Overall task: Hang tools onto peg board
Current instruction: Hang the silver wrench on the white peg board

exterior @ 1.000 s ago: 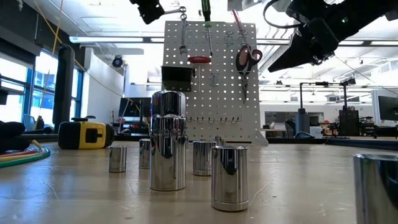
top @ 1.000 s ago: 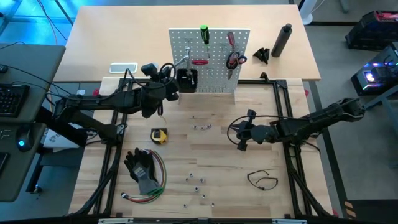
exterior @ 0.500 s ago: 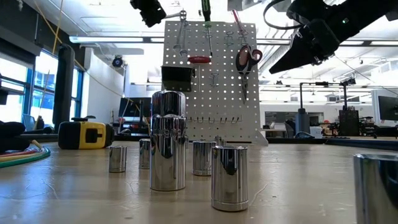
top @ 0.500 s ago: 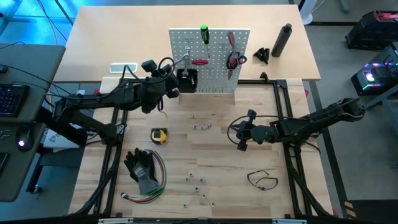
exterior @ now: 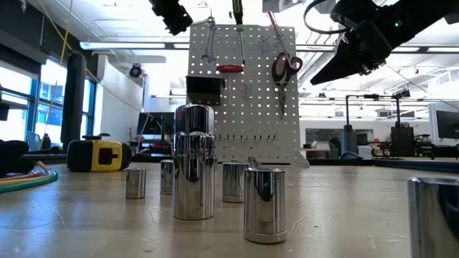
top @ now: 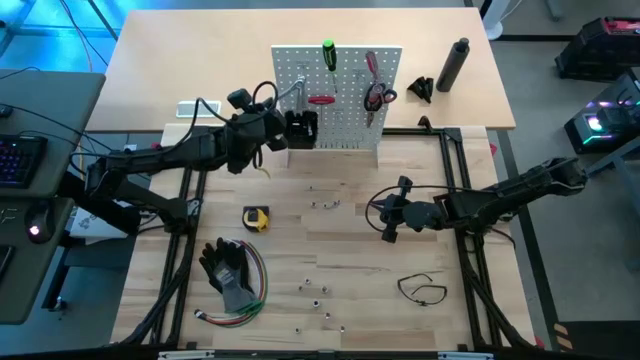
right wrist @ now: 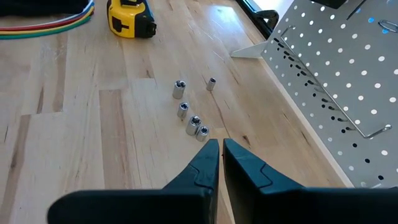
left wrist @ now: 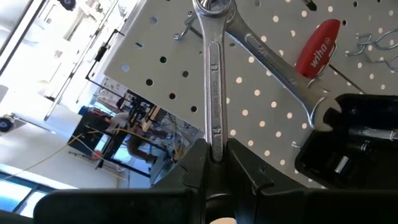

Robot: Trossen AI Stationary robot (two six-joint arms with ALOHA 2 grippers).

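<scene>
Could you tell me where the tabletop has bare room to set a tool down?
Bare wood lies between the yellow tape measure and the right end effector, and past the black loop. It is crowded by the gloves and beside the peg board.

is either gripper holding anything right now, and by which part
The left gripper pinches a silver wrench by the lower end of its shank, at the peg board. The right gripper holds nothing.
</scene>
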